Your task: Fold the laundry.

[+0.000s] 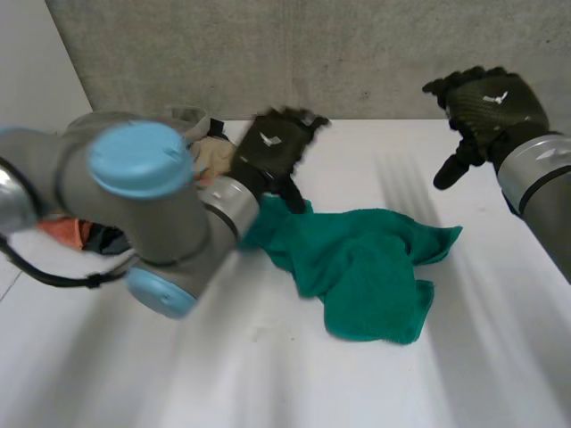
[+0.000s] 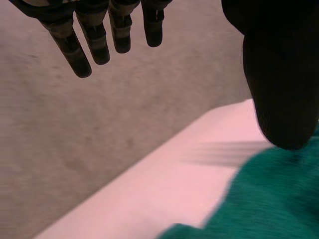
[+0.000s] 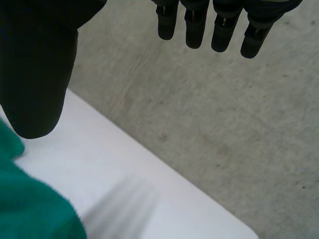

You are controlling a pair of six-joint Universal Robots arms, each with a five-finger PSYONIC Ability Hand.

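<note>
Nearest, the bare white bench (image 1: pixel 268 383) runs across the front. The left arm (image 1: pixel 134 196) reaches in over its left side. A green towel (image 1: pixel 370 267) lies crumpled on the bench a little right of the middle. It is bunched in loose folds, with one corner pointing right and another drawn out toward the left.

The left robot hand (image 1: pixel 272 147) hangs over that left corner, at the towel's far-left edge. In the left wrist view its fingers (image 2: pixel 94 40) are straight and spread apart from the thumb (image 2: pixel 281 89), which stands over the green cloth. Whether the thumb tip touches the towel cannot be told, and nothing is pinched.

Behind the left arm, at the bench's far-left side, lies a heap of clothes (image 1: pixel 210 153) in beige, grey and orange.

The right robot hand (image 1: pixel 489 102) is held up over the far-right part of the bench, well apart from the towel. Its fingers (image 3: pixel 194 25) are loose and parted from the thumb (image 3: pixel 37 74), and it holds nothing.

A grey concrete wall (image 1: pixel 312 53) stands behind the bench.
</note>
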